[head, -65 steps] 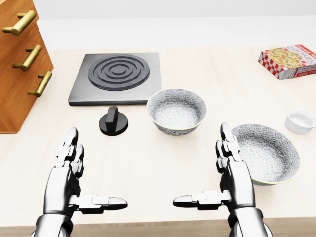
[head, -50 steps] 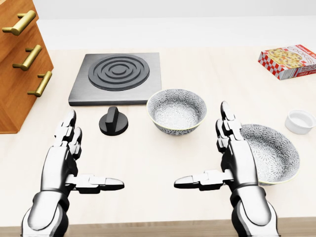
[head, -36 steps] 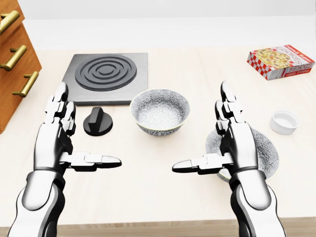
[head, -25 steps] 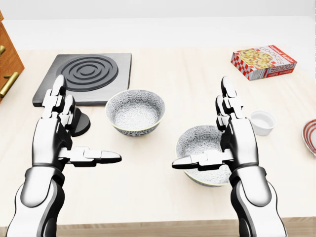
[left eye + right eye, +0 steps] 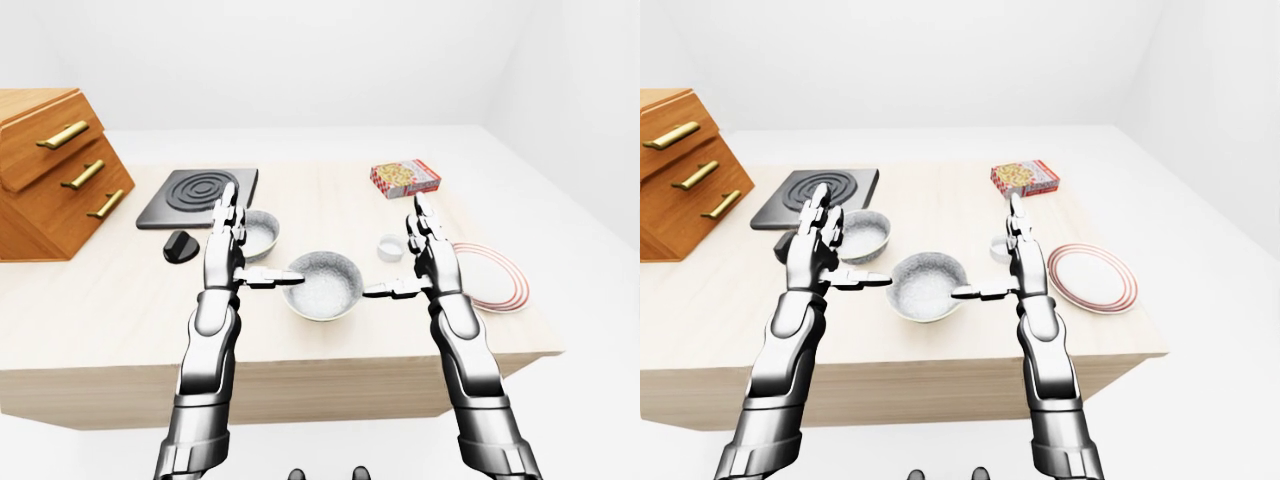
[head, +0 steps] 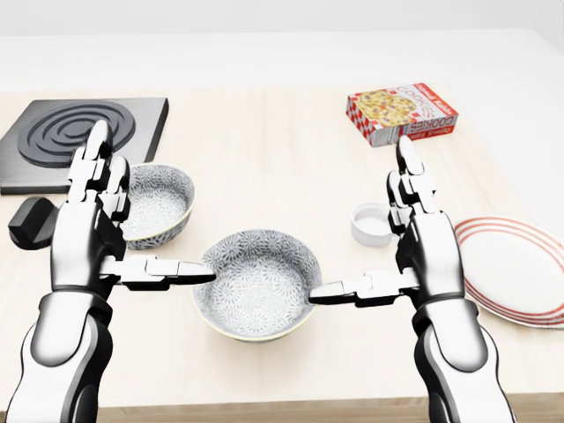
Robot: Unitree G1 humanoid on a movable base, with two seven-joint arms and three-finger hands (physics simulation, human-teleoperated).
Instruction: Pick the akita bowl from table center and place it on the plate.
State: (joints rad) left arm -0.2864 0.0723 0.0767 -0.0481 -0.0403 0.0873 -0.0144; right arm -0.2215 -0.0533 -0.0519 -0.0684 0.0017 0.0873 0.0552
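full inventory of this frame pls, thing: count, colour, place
Bowls: 2, grey-white patterned; one between the two hands in the head view, one left of it, partly behind the left hand.
Plate: 1, white with red rings, right edge of the table.
Small cup: 1, white, between the nearer bowl and the plate.
Box: 1, red-and-white checked, top right of the table.
Hotplate: 1, dark grey with rings, top left.
Knob: 1, black, below the hotplate at the left edge.
Drawer unit: 1, wood with brass handles, far left in the left-eye view.
Table: 1, pale wood.
Left hand: silver-black, open, left of the nearer bowl.
Right hand: silver-black, open, right of it.
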